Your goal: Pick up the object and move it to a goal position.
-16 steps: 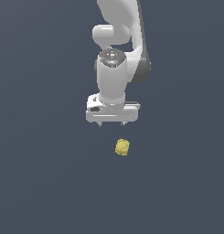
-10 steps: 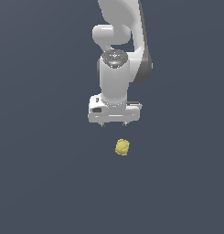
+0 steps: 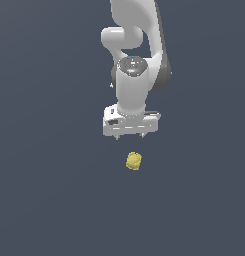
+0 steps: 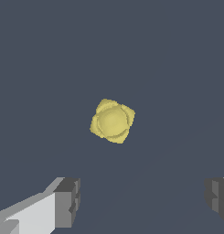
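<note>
Small lumpy yellow object (image 3: 134, 161) (image 4: 112, 121), resting alone on floor.

Flat, plain dark slate-grey floor surface (image 3: 49, 200) fills both views, no markings or edges visible. One thing lies directly on it: a small lumpy yellow blob (image 3: 134, 161), rounded with bumpy lobes, sitting alone near the middle of the exterior view. In the wrist view the yellow blob (image 4: 112, 121) shows a domed centre ringed by lobes.
</note>
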You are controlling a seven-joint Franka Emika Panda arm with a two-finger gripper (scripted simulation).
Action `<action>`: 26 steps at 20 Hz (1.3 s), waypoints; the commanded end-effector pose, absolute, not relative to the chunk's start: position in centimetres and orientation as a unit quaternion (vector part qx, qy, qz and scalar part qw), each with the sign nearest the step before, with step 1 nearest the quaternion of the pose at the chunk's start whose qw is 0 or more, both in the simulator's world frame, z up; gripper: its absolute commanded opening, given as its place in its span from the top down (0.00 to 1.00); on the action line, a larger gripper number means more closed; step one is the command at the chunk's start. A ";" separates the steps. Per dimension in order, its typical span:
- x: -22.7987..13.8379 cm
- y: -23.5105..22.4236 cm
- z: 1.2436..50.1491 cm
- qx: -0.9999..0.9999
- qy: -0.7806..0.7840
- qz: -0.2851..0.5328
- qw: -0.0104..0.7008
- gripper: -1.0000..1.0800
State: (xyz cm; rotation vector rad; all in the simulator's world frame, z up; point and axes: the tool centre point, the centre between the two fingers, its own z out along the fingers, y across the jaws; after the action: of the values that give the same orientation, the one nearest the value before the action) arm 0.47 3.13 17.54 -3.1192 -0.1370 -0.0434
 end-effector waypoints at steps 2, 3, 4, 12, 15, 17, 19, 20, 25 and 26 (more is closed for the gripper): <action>0.6 3.2 17.3 -0.999 -0.037 -0.013 0.010 0.04; 0.7 3.3 17.1 -0.999 -0.034 -0.013 0.010 0.04; 0.8 3.3 17.0 -0.999 -0.030 -0.013 0.010 0.04; 2.1 4.0 14.8 -1.000 0.024 -0.008 0.009 0.04; 2.7 4.3 13.5 -0.998 0.054 -0.006 0.008 0.04; 3.2 4.6 12.6 -0.997 0.076 -0.005 0.006 0.04; 3.5 4.8 11.7 -0.996 0.094 -0.003 0.005 0.04; 3.7 4.9 11.3 -0.995 0.102 -0.003 0.005 0.04; 4.3 5.3 9.9 -0.991 0.134 -0.001 0.002 0.04; 4.3 5.4 9.6 -0.990 0.139 -0.001 0.001 0.04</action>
State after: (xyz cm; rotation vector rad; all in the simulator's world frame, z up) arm 4.18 5.30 10.00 -3.1105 0.4086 -0.0024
